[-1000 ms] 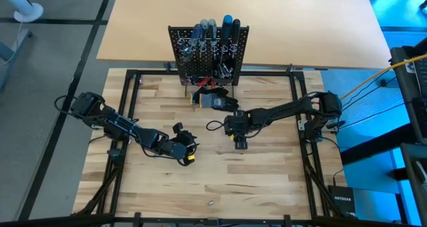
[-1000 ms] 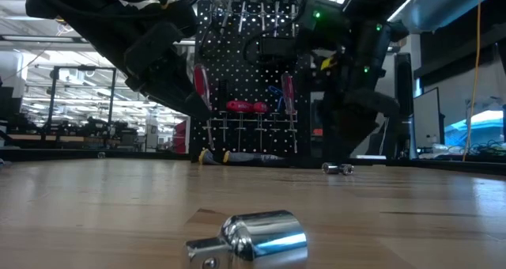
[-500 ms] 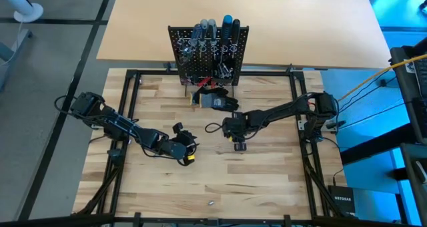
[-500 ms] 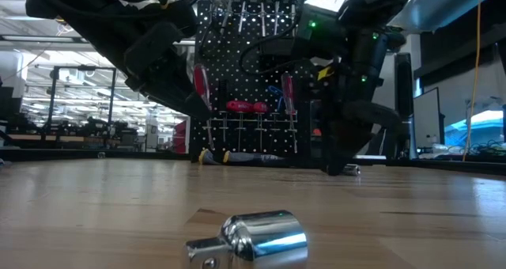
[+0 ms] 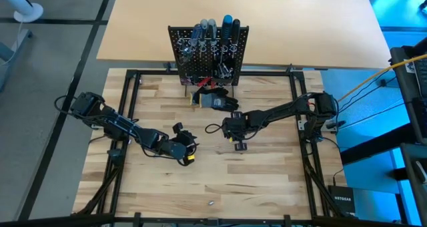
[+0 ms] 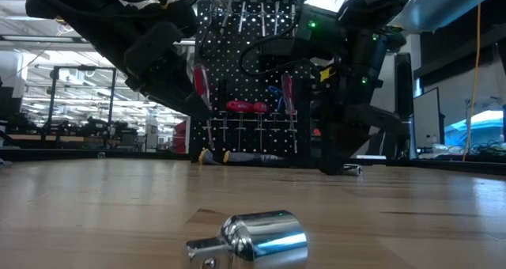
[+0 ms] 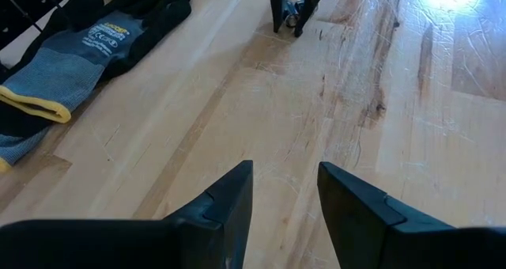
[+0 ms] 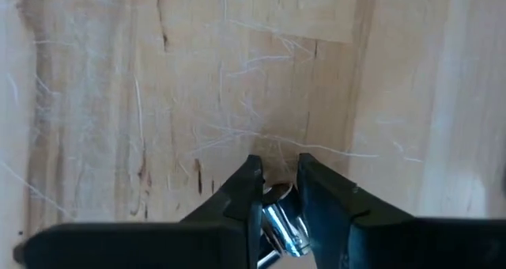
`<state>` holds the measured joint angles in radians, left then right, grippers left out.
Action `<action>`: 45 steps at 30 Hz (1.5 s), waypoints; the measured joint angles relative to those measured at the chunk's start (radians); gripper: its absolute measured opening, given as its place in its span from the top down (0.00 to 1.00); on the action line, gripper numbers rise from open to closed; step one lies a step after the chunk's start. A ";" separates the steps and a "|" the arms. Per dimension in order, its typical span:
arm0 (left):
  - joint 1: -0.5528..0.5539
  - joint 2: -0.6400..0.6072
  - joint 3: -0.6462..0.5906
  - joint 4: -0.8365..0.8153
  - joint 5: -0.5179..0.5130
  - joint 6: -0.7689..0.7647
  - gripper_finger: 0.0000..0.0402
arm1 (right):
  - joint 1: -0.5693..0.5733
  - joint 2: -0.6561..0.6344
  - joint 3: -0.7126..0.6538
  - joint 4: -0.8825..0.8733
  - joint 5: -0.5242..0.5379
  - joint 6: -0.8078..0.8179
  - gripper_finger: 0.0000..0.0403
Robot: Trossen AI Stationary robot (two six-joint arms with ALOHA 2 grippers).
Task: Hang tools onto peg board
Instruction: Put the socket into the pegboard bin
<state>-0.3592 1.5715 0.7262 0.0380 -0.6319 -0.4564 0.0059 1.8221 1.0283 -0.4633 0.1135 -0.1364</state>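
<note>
The black peg board (image 5: pixel 208 53) stands upright at the table's far edge, with screwdrivers (image 5: pixel 215 30) in its holders. My right gripper (image 5: pixel 238 145) points down at mid-table, shut on a small shiny silver piece (image 8: pixel 277 214). My left gripper (image 5: pixel 185 151) hangs open above the wood, left of it, with nothing between its fingers (image 7: pixel 229 198). A second, larger silver piece (image 6: pixel 253 237) lies on its side near the table's front edge. In the left wrist view the right gripper's fingertips (image 7: pixel 277 16) stand on the wood. My right gripper pinches the small silver piece (image 8: pixel 278 207) between its two fingers. The fingers come from above, pointing down, with their tips at the tabletop. The piece lies on the wood, and one end (image 6: pixel 353 169) sticks out beside the fingers in the low view.
A dark grey-black pair of gloves (image 5: pixel 217 101) with yellow cuffs lies between the peg board and my right gripper. A black metal frame (image 5: pixel 127 120) borders the wooden table (image 5: pixel 267 180), and bare wood lies toward the near edge.
My right gripper has come down from just above the table onto the small silver piece, and its fingers now stand around it on the wood. The piece has shifted a little to the right in the low view.
</note>
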 joint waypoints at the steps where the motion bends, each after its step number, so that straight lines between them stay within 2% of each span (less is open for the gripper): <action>1: 0.000 0.000 0.000 0.000 0.000 0.000 0.67 | 0.000 0.000 0.000 0.001 0.001 0.000 0.80; 9: 0.000 0.000 0.000 0.000 0.000 0.000 0.67 | 0.000 0.004 0.042 -0.053 0.016 0.000 0.67; 14: 0.000 0.000 0.000 0.000 0.000 0.000 0.67 | -0.002 0.004 0.162 -0.235 -0.007 0.005 0.57; 18: 0.000 0.000 0.000 0.000 0.000 0.000 0.67 | -0.001 0.004 0.222 -0.344 0.016 0.006 0.54; 22: 0.000 0.000 0.000 0.000 0.000 0.000 0.67 | -0.001 0.003 0.206 -0.334 0.015 0.007 0.54; 31: 0.000 0.000 0.000 0.000 0.000 0.000 0.67 | -0.001 0.003 0.079 -0.162 0.045 -0.029 0.54; 40: 0.000 0.000 0.000 0.000 0.000 0.000 0.67 | -0.014 -0.002 0.018 -0.066 0.054 -0.029 0.54; 45: 0.000 0.000 0.000 0.000 0.000 0.000 0.67 | -0.020 -0.002 0.018 -0.065 0.042 -0.027 0.62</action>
<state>-0.3595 1.5715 0.7264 0.0376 -0.6317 -0.4567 -0.0143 1.8198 1.0462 -0.5285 0.1555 -0.1638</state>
